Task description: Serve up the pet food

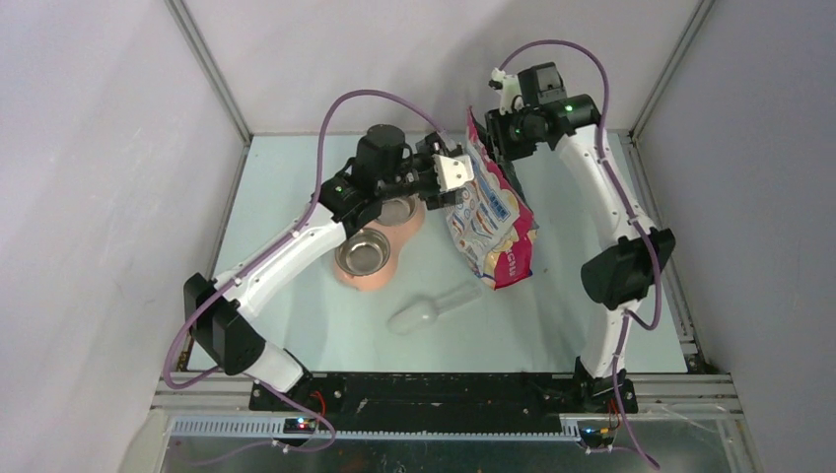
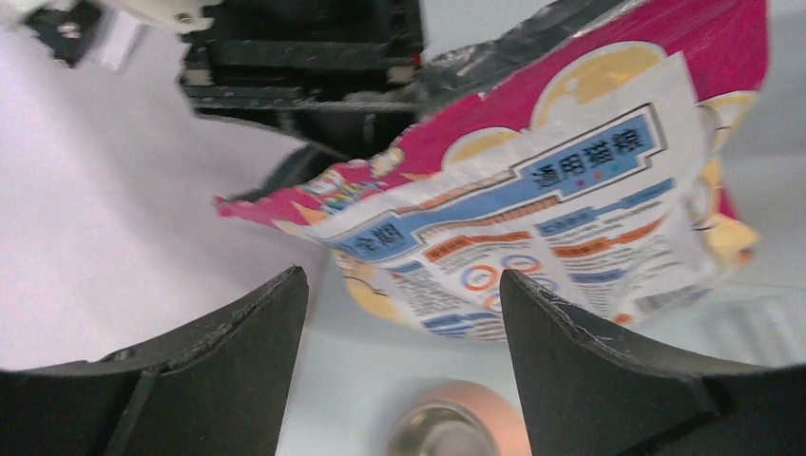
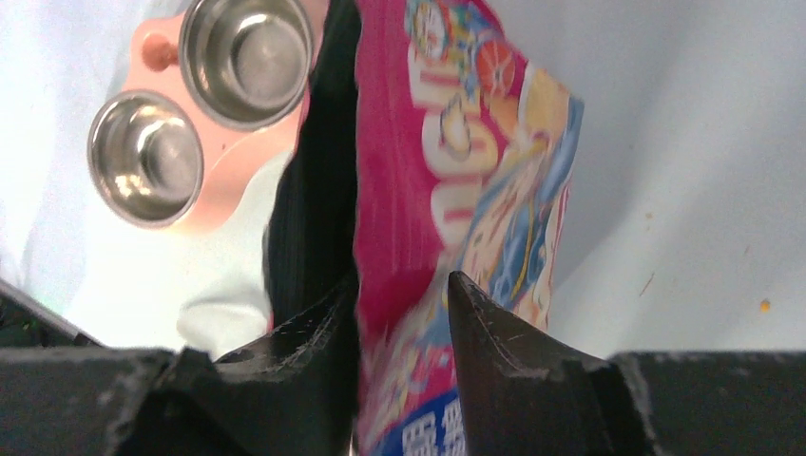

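1. The right gripper [image 3: 401, 285] is part open around the top edge of the bag [image 1: 493, 217]. The bag stands tilted on the far middle of the desk, leaning towards the far right corner.
2. The left gripper [image 2: 401, 275] is spread wide just beside the bag's upper edge and grips nothing.
3. No pet food shows in any view, so I judge it is all inside the bag. The first bowl [image 3: 249, 57] and the second bowl [image 3: 144, 157] are bare steel.
4. There is no firm hold on the slick foil yet.
5. The bag stands to the right of the feeder [image 1: 370, 278], not over it. Tipped or opened here, it would spill kibble onto the desk.
6. The left arm crosses above the feeder and could knock it on a low swing.
7. Only the overhead view shows the whole scoop [image 1: 434, 307], lying between the feeder and the near edge, but there the arm hides part of one bowl.
8. The right wrist view shows both bowls whole and the bag's edge between the fingers.
9. The left wrist view shows the spread fingers. No view tells whether the bag is open.
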